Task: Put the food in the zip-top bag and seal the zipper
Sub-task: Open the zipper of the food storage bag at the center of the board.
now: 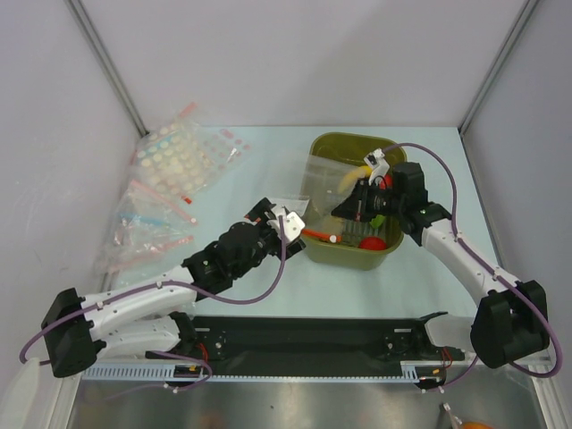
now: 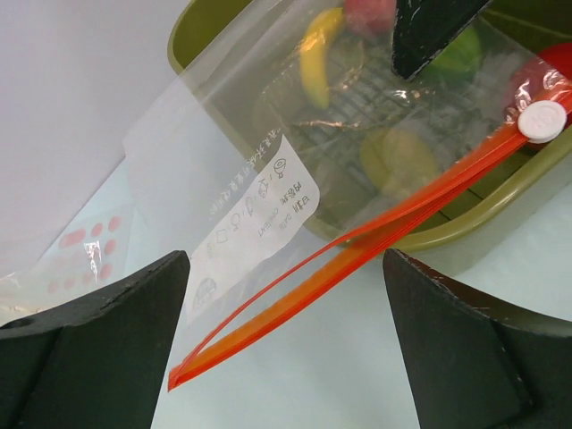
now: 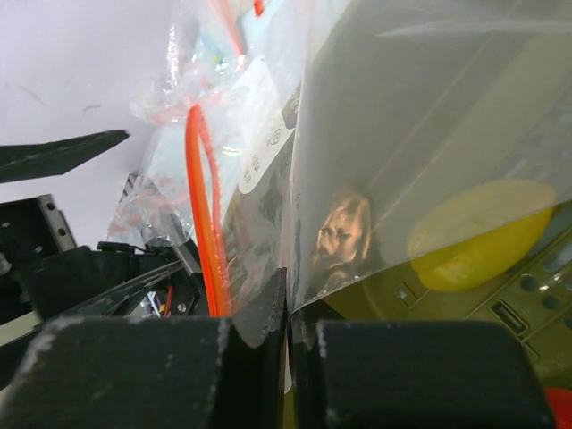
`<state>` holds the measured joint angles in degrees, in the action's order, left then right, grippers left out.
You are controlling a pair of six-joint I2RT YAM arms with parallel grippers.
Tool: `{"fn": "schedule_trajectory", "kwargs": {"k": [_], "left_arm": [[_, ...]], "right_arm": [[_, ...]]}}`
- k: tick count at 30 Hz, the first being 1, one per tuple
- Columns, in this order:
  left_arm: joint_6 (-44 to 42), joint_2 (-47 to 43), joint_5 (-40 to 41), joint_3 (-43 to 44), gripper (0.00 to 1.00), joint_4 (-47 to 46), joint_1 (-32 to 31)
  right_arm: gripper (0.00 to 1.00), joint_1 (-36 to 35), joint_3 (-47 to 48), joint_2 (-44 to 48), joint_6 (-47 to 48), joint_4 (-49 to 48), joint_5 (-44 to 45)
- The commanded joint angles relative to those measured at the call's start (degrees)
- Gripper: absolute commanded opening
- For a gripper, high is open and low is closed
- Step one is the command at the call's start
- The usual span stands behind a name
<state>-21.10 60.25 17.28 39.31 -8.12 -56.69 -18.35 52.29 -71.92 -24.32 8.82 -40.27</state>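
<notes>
The clear zip-top bag (image 2: 223,134) lies draped over the near-left rim of the olive basket (image 1: 332,252). Its orange-red zipper (image 2: 340,259) gapes slightly, with a white slider (image 2: 543,119) at the far end. My left gripper (image 2: 286,261) is open, one finger on each side of the zipper's free end, apart from it. My right gripper (image 3: 290,290) is shut on the bag's clear film above the basket (image 1: 359,204). A yellow banana (image 2: 315,63), a red fruit (image 1: 374,241) and a green piece (image 2: 460,55) show through the plastic. Whether they are in the bag or under it I cannot tell.
A heap of other clear bags (image 1: 174,170) with dots and pink or blue strips lies at the back left. Grey walls close in the table on three sides. A black rail (image 1: 313,335) runs along the near edge between the arm bases.
</notes>
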Motion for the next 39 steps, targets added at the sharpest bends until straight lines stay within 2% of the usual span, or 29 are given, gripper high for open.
{"fn": "schedule_trajectory", "kwargs": {"k": [1,13,23,30,39], "left_arm": [[-2.62,-1.63,-0.05,2.53,0.95,0.21,-0.97],[-6.67,4.26,7.76,4.46,0.86,1.18,-1.41],[-10.18,6.46,12.6,3.05,0.79,-5.32,-1.5],[-11.24,7.07,12.17,2.88,0.67,-6.82,-1.5],[-11.33,8.66,11.46,3.58,0.67,-5.77,-1.41]], "right_arm": [[0.06,0.59,2.38,-0.15,1.46,0.76,1.69],[0.06,0.77,2.2,-0.5,1.2,0.32,0.98],[0.06,0.77,2.02,-0.5,0.76,-0.21,-0.16],[0.06,0.77,2.11,-0.33,0.76,-0.21,-0.07],[0.07,0.77,2.11,-0.33,0.76,-0.21,0.02]]}}
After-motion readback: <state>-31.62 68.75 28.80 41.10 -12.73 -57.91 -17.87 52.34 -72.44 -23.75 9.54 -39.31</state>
